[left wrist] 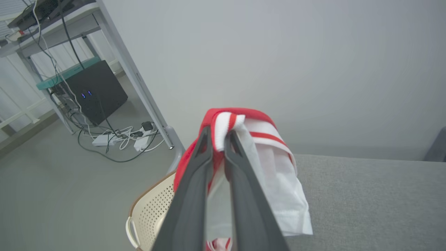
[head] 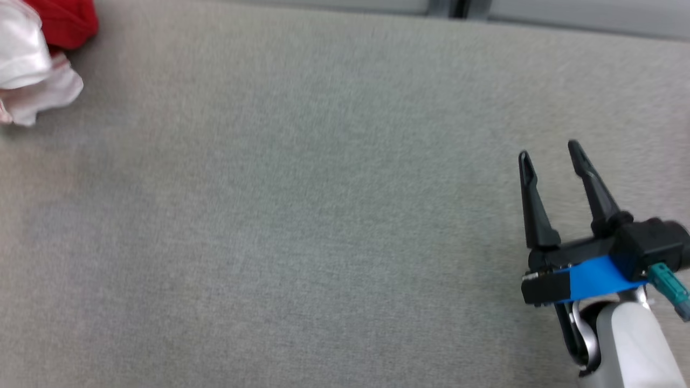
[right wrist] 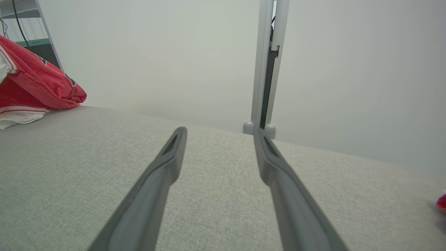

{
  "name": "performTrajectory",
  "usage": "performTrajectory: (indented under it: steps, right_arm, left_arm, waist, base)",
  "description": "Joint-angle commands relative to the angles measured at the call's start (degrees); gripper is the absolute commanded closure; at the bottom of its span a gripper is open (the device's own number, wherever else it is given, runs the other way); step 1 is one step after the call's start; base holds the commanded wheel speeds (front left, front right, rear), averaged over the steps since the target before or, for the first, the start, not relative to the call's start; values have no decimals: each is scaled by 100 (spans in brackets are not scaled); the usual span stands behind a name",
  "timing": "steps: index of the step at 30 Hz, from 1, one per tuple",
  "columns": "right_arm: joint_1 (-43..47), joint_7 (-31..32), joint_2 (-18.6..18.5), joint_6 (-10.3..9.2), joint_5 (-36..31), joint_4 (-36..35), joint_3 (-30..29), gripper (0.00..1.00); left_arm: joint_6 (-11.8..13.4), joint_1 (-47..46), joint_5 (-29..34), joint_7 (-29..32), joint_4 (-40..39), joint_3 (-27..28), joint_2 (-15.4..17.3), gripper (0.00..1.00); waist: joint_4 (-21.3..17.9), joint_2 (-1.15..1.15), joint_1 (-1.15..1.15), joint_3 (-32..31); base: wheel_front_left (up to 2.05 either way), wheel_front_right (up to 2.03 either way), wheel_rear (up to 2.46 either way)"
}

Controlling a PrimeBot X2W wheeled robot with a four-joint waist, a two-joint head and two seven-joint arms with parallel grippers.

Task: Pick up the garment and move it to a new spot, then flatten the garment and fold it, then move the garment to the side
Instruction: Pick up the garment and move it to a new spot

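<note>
Two grippers: left gripper (left wrist: 217, 134) pinched tight on the garment (left wrist: 275, 167) (red-and-white hem), bunched at the table's (head: 323, 215) far left corner. Right gripper (head: 549, 153) spread wide, empty, over the table's right side. Best carried toward the table's middle, lifted clear.

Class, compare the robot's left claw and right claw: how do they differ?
The left claw is shut; the right claw is open wide. The left claw grips the red-and-white garment; the right claw holds nothing. Both have two long dark fingers.
</note>
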Motion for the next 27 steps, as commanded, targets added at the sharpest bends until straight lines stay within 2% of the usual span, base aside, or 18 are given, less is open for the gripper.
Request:
performTrajectory:
  steps: [1,7,12,19,22,27]
  right_arm:
    - [138,-74,-13,-1,99,130,-40,0]
    - [475,-281,-13,-1,368,697,-140,0]
    - [653,-391,-12,-1,517,1029,-131,0]
    - [641,-476,-13,-1,643,1218,-229,0]
    - [618,-496,-11,-1,627,1225,-347,0]
    - [609,-503,-12,-1,605,1210,-532,0]
  left_arm:
    - [-3,-88,-8,36,-216,-188,53,100]
    - [-4,-105,-81,362,-1255,-908,12,100]
    - [-5,-224,-144,727,-2207,-1309,-171,100]
    - [58,-480,-363,838,-3191,-1455,-824,100]
    - [109,-268,-499,845,-3441,-1500,-1052,100]
    - [176,559,-721,802,-3532,-1601,-1119,100]
  waist:
    - [-406,0,1,-532]
    - [-814,0,1,-1323]
    - [-1233,0,1,-1661]
    - [-1699,0,1,-1700]
    - [-1789,0,1,-1626]
    - [-1823,0,1,-1497]
  base:
    - [0,0,0]
    - [0,0,0]
    - [0,0,0]
    - [0,0,0]
    - [0,0,0]
    - [0,0,0]
